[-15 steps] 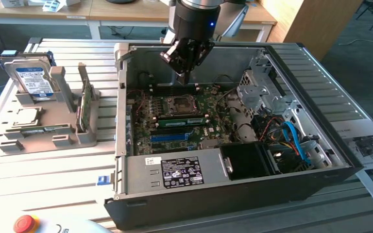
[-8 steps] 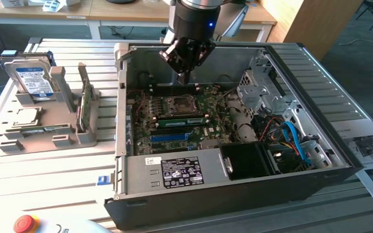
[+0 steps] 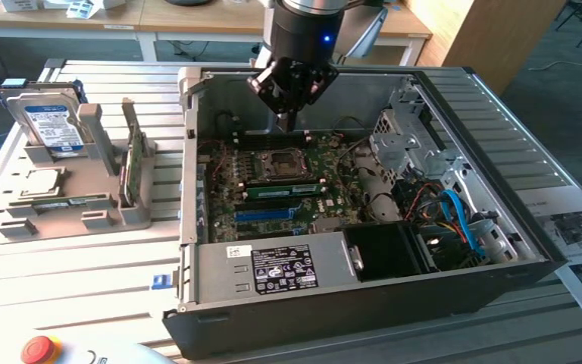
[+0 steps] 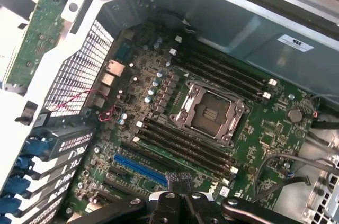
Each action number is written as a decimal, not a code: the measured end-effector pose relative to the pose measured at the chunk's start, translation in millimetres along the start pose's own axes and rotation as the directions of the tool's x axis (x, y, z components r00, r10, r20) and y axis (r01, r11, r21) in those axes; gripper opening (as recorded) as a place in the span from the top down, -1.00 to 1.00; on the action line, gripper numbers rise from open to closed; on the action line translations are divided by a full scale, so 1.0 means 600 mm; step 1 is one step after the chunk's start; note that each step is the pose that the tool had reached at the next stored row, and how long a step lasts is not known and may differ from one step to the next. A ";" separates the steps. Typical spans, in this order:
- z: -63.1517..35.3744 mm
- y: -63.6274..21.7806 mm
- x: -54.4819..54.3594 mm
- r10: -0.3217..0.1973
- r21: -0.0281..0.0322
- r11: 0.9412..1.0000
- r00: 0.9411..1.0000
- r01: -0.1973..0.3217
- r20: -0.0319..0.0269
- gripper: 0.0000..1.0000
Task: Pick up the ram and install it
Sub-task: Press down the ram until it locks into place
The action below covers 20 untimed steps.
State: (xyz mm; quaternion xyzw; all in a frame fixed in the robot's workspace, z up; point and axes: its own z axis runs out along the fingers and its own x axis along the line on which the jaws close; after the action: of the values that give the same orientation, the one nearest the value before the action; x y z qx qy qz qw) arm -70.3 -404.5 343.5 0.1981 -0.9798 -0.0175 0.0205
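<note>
Tool [image 3: 287, 112] pressed together above the open PC case [image 3: 372, 303], nothing clearly pinched.
Ram [image 3: 283, 189] (looks slot-seated) lies nearer the camera than the tool, in front of the CPU socket [image 3: 275, 161], long axis across the exterior view.

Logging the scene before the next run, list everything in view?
computer case: one, black, open, centre
motherboard: one, green, inside the case
CPU socket: one, silver and black, mid-board
slot strip: one, blue, in front of the socket
cable: one, blue, inside the case, exterior view's right
holder: one, grey, exterior view's left of the case
hard drive: one, blue label, upright in the holder
ram: one, green, lying on the holder
wider card: one, green, upright in the holder
button: one, red, front corner
gripper: one, black, shut, above the board
</note>
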 end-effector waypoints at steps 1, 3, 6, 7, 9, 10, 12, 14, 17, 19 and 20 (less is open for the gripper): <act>0.000 0.000 0.000 0.011 0.000 1.000 1.000 -0.011 0.000 0.80; 0.000 0.000 0.000 0.033 0.001 0.999 0.999 -0.033 0.001 0.80; 0.000 0.000 0.000 0.065 0.001 0.998 0.998 -0.065 0.001 0.80; 0.000 0.000 0.000 0.077 0.001 0.997 0.997 -0.077 0.002 0.80; 0.000 0.000 0.000 0.098 0.002 0.995 0.995 -0.098 0.002 0.80; 0.000 0.000 0.000 0.109 0.002 0.994 0.994 -0.109 0.002 0.80; 0.000 0.000 0.000 0.130 0.002 0.992 0.992 -0.130 0.003 0.80; 0.000 0.000 0.000 0.151 0.003 0.989 0.989 -0.151 0.003 0.80; 0.000 0.000 0.000 0.180 0.003 0.984 0.984 -0.180 0.004 0.80; 0.000 0.000 0.000 0.199 0.003 0.980 0.980 -0.199 0.005 0.80; 0.000 0.000 0.000 0.209 0.003 0.978 0.978 -0.209 0.005 0.80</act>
State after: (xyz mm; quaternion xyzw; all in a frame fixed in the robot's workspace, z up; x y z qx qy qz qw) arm -70.3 -404.5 343.4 0.0938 -0.9953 -0.0141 0.0195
